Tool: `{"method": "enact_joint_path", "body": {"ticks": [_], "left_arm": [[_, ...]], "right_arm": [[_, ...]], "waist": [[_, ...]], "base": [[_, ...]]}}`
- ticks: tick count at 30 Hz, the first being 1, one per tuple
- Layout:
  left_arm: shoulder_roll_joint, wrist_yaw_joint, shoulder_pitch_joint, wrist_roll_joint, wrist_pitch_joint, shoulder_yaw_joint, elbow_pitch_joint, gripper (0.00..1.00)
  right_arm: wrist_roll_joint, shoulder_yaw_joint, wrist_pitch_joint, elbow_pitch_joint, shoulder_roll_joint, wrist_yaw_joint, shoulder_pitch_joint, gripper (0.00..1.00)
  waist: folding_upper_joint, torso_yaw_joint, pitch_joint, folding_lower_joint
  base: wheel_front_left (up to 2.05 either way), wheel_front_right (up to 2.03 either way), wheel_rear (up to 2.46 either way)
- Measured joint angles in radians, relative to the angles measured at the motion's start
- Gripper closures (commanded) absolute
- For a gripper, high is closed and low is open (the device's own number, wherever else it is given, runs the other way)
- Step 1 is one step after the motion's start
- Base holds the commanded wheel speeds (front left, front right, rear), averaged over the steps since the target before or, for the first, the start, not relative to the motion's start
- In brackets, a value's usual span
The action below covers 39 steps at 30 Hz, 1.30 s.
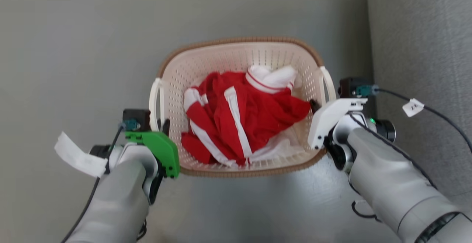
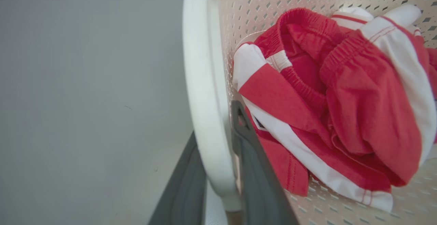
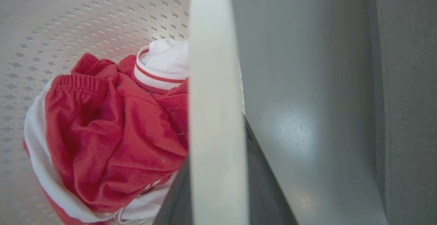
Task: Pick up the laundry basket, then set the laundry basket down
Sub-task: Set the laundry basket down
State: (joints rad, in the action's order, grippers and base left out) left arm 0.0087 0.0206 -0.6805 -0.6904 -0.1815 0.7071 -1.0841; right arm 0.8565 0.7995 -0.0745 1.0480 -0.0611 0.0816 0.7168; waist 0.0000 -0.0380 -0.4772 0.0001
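A small cream-white perforated plastic laundry basket (image 1: 221,60), rounded-rectangular with a brown woven-look rim, is over the smooth grey floor (image 1: 73,51), close to the floor's right edge, where a grey fabric-covered piece of furniture (image 1: 420,33) rises. I cannot tell whether the basket's base rests on the floor or is clear of it. A crumpled heap of red clothes with white stripes (image 1: 239,121) lies inside, spread over most of the bottom.

The left gripper (image 1: 162,125), under a green cover, is at the basket's left white loop handle (image 1: 155,95). In the left wrist view its two dark fingers (image 2: 256,170) stand one on each side of that handle and press against it, clamped on the loop. The right gripper (image 1: 319,104), under a white cover, is at the right white loop handle (image 1: 328,82); in the right wrist view its dark fingers (image 3: 266,184) likewise flank the pale bar and close on it, one inside the basket, one outside
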Motion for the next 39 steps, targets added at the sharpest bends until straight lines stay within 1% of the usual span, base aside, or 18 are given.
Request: {"method": "enact_joint_path", "body": {"ticks": [18,25,27,32,33,39], "left_arm": [[0.005,-0.025,-0.159,0.009,-0.022,-0.013,0.026,1.00],[0.007,-0.026,-0.213,0.009,-0.032,-0.016,0.032,1.00],[0.006,-0.026,-0.220,0.012,-0.037,-0.016,0.032,1.00],[0.006,-0.026,-0.225,0.018,-0.041,-0.016,0.032,1.00],[0.006,-0.026,-0.227,0.018,-0.041,-0.016,0.031,1.00],[0.006,-0.026,-0.252,0.022,-0.050,-0.017,0.030,1.00]], "right_arm": [[-0.013,-0.014,-0.032,0.020,-0.005,0.000,0.174,1.00],[-0.022,-0.019,-0.059,0.031,-0.009,-0.003,0.230,1.00],[-0.022,-0.019,-0.066,0.039,-0.009,-0.011,0.238,1.00],[-0.023,-0.019,-0.075,0.051,-0.009,-0.014,0.242,1.00],[-0.023,-0.019,-0.076,0.054,-0.009,-0.019,0.244,1.00],[-0.024,-0.018,-0.085,0.063,-0.009,-0.021,0.275,1.00]], "waist": [[0.0000,-0.009,-0.244,0.0001],[0.0000,-0.010,-0.330,0.0001],[0.0000,-0.011,-0.350,0.0001],[0.0000,-0.013,-0.380,0.0001],[0.0000,-0.013,-0.385,0.0000],[0.0000,-0.014,-0.412,0.0001]], "base": [[0.00,0.00,0.00],[0.00,0.00,0.00],[0.00,0.00,0.00],[0.00,0.00,0.00],[0.00,0.00,0.00],[0.00,0.00,0.00]]}}
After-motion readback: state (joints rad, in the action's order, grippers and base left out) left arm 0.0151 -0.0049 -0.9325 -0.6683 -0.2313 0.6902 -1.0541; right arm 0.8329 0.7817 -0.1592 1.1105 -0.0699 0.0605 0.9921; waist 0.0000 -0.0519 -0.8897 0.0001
